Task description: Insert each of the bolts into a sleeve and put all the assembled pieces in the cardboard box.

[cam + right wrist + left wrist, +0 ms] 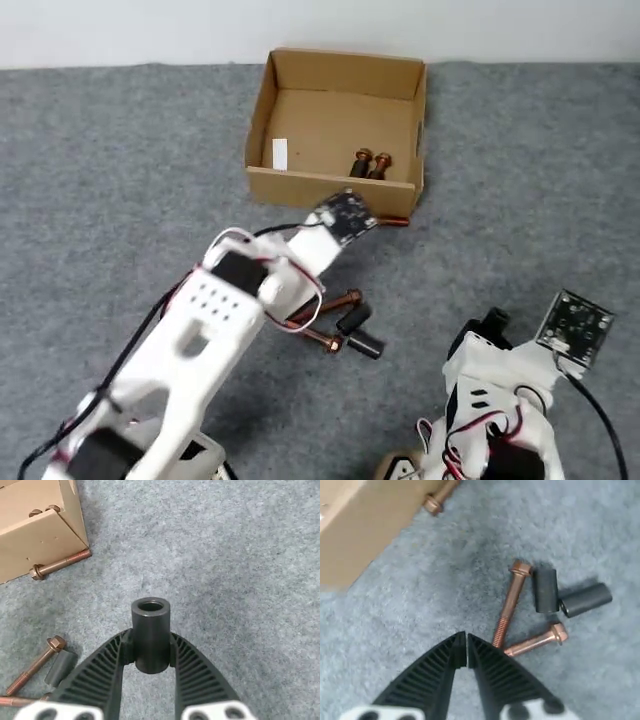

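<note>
From where I stand, the right tool (150,641) is clamped on a dark sleeve (150,617). It holds the sleeve upright by its middle, bore open at the top, above the bench (240,555) at the near right. The left tool (466,647) is pinched closed on nothing, its tips just beside the threaded end of a copper bolt (512,602). A second bolt (535,641) and two loose sleeves (545,590) lie bunched with it mid-bench. A third bolt (60,564) lies by the near right corner of the cardboard box (330,185), which already has two assembled pieces (368,163) inside.

I'd judge the bolts heavy for their size, rigid and apt to roll. They look best taken across the plain shank below the head, leaving the threads free. The sleeve looks hard and smooth, so it could twist in the grip.
</note>
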Motion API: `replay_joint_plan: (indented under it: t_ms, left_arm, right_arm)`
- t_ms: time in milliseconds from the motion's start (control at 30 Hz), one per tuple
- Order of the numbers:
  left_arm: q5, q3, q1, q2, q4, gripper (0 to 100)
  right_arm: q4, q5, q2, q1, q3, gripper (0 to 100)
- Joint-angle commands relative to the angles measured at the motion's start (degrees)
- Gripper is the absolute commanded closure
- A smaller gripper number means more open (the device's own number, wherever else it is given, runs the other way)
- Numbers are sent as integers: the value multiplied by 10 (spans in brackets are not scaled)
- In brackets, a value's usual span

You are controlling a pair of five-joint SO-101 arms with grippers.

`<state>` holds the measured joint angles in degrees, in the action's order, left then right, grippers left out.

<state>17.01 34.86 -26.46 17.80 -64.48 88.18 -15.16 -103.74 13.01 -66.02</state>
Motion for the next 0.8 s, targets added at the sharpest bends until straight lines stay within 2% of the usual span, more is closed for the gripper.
replay_joint_plan:
  t_ms: [0, 333, 500, 767]
  left_arm:
    - [18, -90, -3, -71, -38, 884]
    - [20, -320, -5, -315, -149, 855]
    - [30, -400, -33, -400, -193, 855]
    - [32, -459, -53, -455, -196, 855]
  right_arm:
    - [-19, 8, -1, 7, 4, 991]
    - [-21, 8, -1, 5, 4, 991]
    - [-21, 8, -1, 5, 4, 991]
    - [-21, 8, -2, 5, 4, 991]
